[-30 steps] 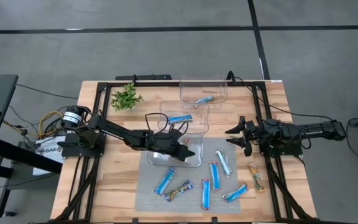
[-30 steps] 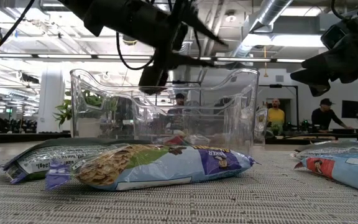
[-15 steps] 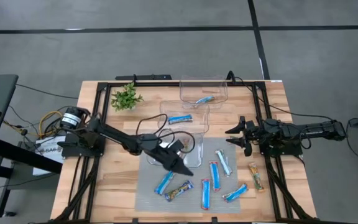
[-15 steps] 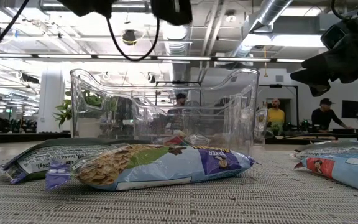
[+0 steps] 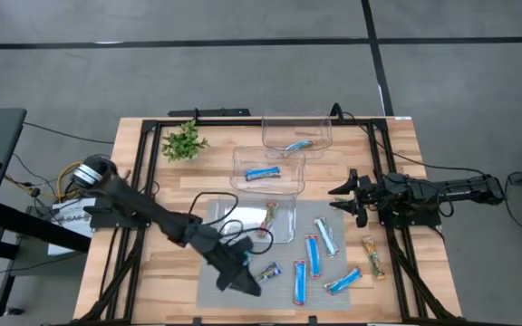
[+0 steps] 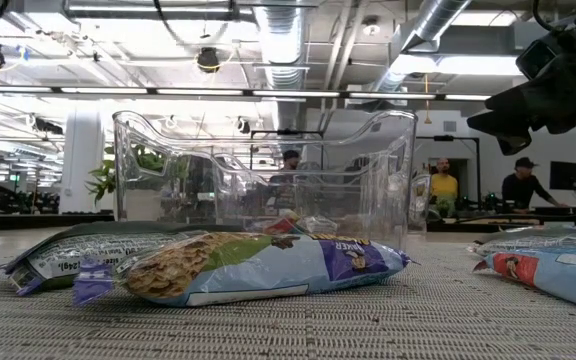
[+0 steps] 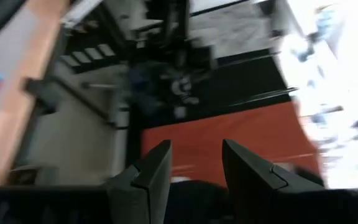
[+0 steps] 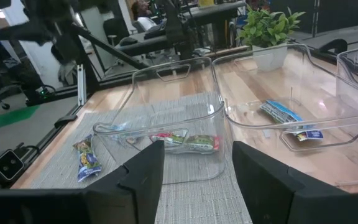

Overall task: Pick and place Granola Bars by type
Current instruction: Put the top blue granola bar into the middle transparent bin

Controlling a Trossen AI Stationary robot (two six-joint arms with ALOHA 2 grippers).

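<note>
Granola bars (image 5: 304, 270) are mostly loose on the grey mat (image 5: 208, 272) in front of the nearest bin (image 5: 284, 228). My left gripper (image 5: 243, 281), fingers apart and holding nothing, hovers over the mat's front; the multicolour bar (image 5: 268, 271) lies just right of it, angled. Right gripper (image 5: 350, 197) waits open beside the mat

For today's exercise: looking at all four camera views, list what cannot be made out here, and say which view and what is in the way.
- High view: the left tool covers the mat where it hovers; any bar beneath is hidden.
- Left wrist view: motion blur; nothing past the fingers is identifiable.
- Low view: the bar inside the nearest bin is mostly hidden by the multicolour bar in front.
</note>
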